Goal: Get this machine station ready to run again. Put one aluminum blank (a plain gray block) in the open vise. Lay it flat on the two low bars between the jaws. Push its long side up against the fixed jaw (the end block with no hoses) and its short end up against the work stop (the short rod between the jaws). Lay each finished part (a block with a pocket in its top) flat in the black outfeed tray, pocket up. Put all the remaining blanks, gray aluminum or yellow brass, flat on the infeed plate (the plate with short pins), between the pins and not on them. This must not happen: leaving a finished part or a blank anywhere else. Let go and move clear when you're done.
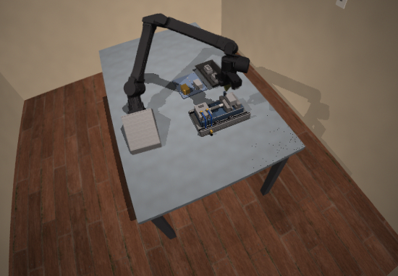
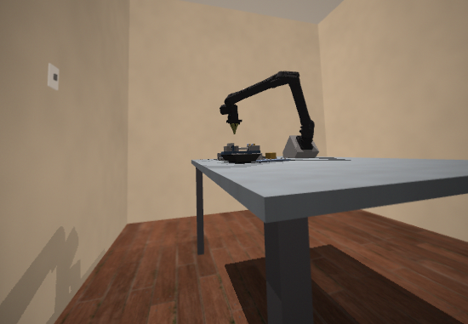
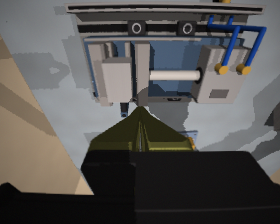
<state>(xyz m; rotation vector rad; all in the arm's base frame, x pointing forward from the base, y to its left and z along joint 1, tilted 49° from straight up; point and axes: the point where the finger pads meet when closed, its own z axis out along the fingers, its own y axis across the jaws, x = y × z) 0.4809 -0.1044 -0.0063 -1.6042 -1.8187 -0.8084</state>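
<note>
From where I operate, I have the black arm's gripper with olive-gold tapered fingers (image 2: 234, 133) closed with nothing between its tips, hanging above the blue-bedded vise (image 1: 225, 112) (image 3: 175, 48). In the wrist view, a plain gray rectangular block (image 1: 231, 99) (image 3: 117, 80) sits at the vise end away from the blue hoses (image 1: 205, 119) (image 3: 253, 46), between the upright gray plates; I can't tell whether it lies flat on the bars or touches the fixed jaw and stop. A pale round rod (image 1: 217, 106) (image 3: 175, 75) runs from the hosed gray block (image 1: 201, 109) (image 3: 218, 80) to the nearer plate. On the blue infeed plate (image 1: 189, 95), I see a yellow brass block (image 1: 185, 89) (image 2: 271, 156) and a light gray block (image 1: 197, 83), set apart. The black outfeed tray (image 1: 198, 67) (image 2: 242, 157) holds a gray block with a pocket on top (image 1: 208, 68) and another gray block (image 1: 214, 77), partly hidden by the gripper.
</note>
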